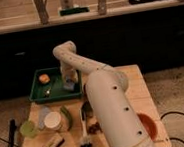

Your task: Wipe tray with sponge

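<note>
The dark green tray (37,94) sits at the back left of the wooden table. My arm reaches up from the lower middle, bends at the elbow (65,51) and comes down into the tray's right part. The gripper (69,81) is low inside the tray near its right rim. The pale blue-grey sponge (69,85) shows right at the gripper's tip, against the tray floor. A small orange lump (44,78) lies in the tray's back left area, apart from the gripper.
The wooden table (132,85) carries a white round lid (53,121), a green cup (28,128), a tan block with a dark stripe (51,146), a dark brush (85,134) and an orange bowl (148,124). A dark wall stands behind the table.
</note>
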